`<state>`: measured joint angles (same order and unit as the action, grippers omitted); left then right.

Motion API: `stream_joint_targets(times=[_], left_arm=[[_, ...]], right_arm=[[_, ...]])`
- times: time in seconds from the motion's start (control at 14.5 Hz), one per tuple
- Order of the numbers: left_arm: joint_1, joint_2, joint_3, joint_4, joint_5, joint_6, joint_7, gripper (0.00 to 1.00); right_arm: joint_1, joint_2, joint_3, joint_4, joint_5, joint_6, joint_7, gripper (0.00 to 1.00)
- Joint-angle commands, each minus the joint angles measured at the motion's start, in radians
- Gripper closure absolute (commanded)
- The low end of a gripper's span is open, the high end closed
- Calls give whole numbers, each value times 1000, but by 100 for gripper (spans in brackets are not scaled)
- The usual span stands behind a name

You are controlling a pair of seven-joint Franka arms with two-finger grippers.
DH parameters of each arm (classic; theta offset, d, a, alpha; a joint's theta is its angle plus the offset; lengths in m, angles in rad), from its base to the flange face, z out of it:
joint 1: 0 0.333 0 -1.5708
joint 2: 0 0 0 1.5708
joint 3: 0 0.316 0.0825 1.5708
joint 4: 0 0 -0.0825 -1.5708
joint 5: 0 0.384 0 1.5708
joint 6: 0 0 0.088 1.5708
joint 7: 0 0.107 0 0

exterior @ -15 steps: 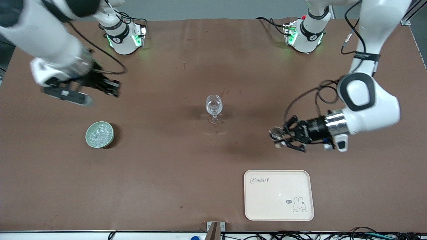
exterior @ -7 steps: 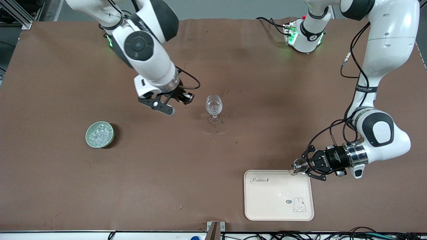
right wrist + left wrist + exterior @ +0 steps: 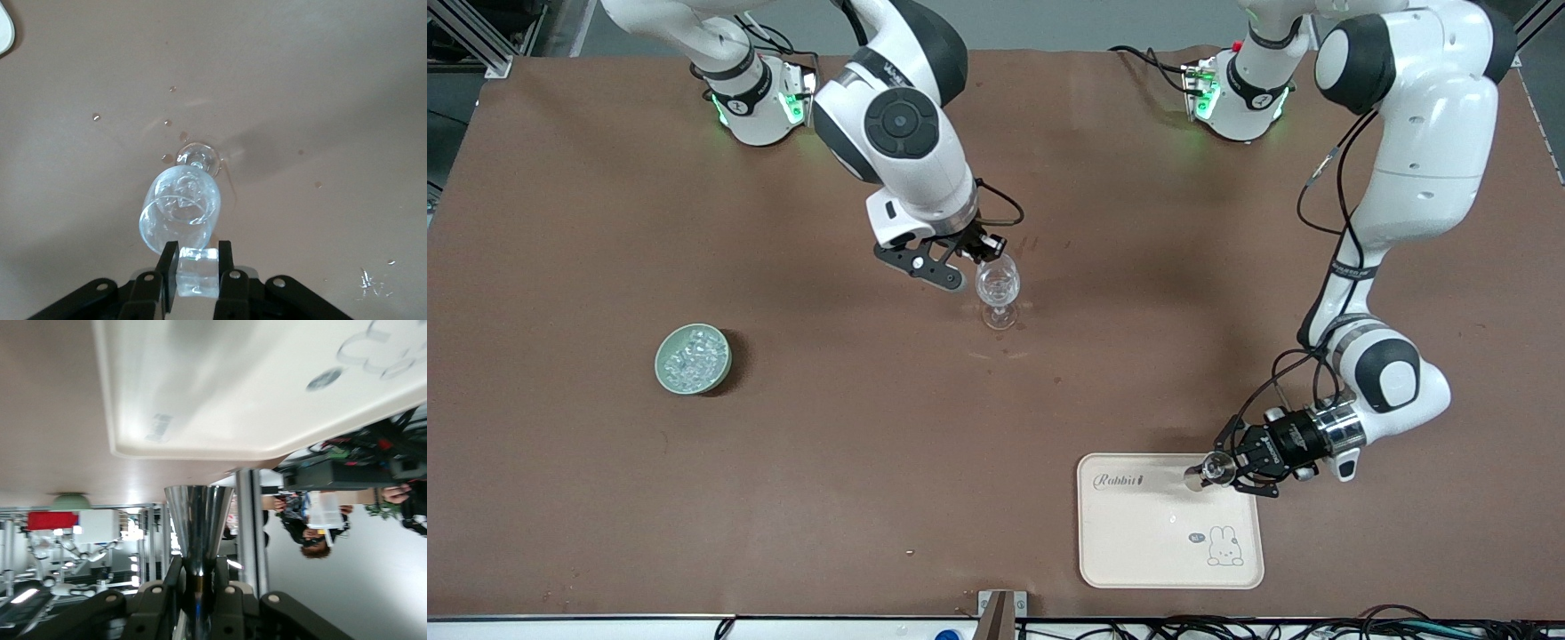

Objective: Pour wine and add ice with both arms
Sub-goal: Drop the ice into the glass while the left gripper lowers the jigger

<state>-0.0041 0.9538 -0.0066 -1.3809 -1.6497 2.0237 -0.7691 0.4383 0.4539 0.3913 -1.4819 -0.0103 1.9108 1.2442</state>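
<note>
A clear wineglass point(image 3: 997, 284) stands mid-table; the right wrist view looks down on its bowl point(image 3: 181, 210). My right gripper point(image 3: 980, 255) hangs at the glass's rim, shut on one clear ice cube point(image 3: 198, 272) between its fingers point(image 3: 168, 257). More ice point(image 3: 691, 356) fills a green bowl point(image 3: 663, 369) toward the right arm's end. My left gripper point(image 3: 1221, 470) is shut on the stem of a small metal cup point(image 3: 199, 513), held upright over a corner of the cream tray point(image 3: 1169, 542). No wine shows; the glass looks clear.
The tray point(image 3: 220, 393) has a rabbit print and lies near the table's front edge. Small wet drops point(image 3: 167, 123) dot the brown table around the glass's foot. The green bowl point(image 3: 72, 501) shows far off in the left wrist view.
My right arm swung from over the table near the bowl to the wineglass's rim. My left gripper carried the metal cup down to the tray's corner.
</note>
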Motion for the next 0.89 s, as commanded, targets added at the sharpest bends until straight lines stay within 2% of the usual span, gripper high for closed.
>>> stream_joint_targets(times=[0.0, 0.41, 0.48, 0.55, 0.62, 0.69, 0.83], left_arm=[[-14, 72, 11, 86, -89, 26, 33, 99], [-11, 125, 11, 120, -127, 81, 60, 94], [-10, 128, 11, 114, -127, 81, 60, 85], [-10, 128, 11, 112, -125, 81, 60, 63], [-8, 123, 11, 109, -125, 79, 57, 12], [-7, 120, 11, 106, -119, 79, 63, 0], [-4, 118, 11, 102, -117, 78, 60, 0]], right_arm=[[20, 61, 3, 60, -45, 16, 50, 98], [46, 98, 3, 83, -59, 16, 57, 95], [56, 101, 3, 83, -59, 16, 63, 95], [57, 104, 3, 83, -59, 16, 67, 95], [57, 106, 3, 83, -59, 14, 67, 94], [57, 108, 3, 83, -59, 14, 67, 93], [62, 109, 3, 83, -59, 11, 67, 92]])
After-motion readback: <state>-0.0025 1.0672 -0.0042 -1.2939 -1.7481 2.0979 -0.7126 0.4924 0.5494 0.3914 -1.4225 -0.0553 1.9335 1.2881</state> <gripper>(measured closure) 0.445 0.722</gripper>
